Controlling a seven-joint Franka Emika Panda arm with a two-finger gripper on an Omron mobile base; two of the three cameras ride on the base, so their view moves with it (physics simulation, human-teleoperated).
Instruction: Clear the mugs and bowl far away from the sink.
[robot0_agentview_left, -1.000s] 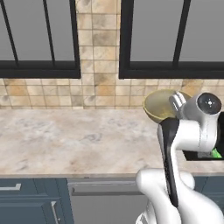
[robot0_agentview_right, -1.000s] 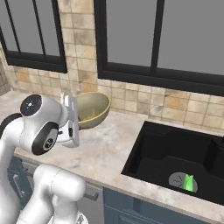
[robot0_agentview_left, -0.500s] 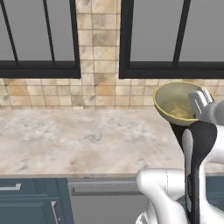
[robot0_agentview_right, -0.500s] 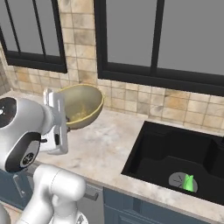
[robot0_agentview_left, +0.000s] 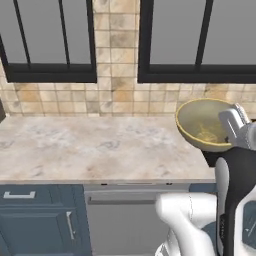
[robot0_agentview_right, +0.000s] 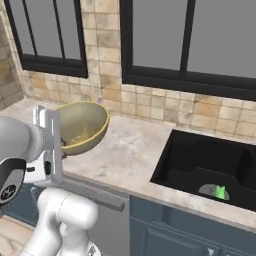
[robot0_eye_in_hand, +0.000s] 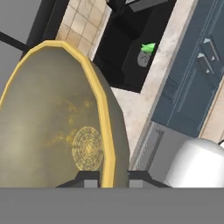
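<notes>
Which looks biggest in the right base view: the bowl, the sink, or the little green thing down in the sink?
1. The sink looks biggest.
2. The bowl, held tilted above the counter, comes next, though it sits nearer the camera, so this gap is unsure.
3. The green thing looks far smallest.

counter (robot0_agentview_left: 90, 147): beige marble | inset: black sink (robot0_agentview_right: 210, 162) | green thing (robot0_agentview_right: 219, 191) in basin

the bowl (robot0_agentview_right: 82, 126) hangs tilted above the counter (robot0_agentview_right: 130, 150), to the left of the sink (robot0_agentview_right: 210, 165) and apart from it, its rim pinched in the gripper (robot0_eye_in_hand: 113, 177). a small green thing lies down in the sink basin, windows behind on the wall.
</notes>
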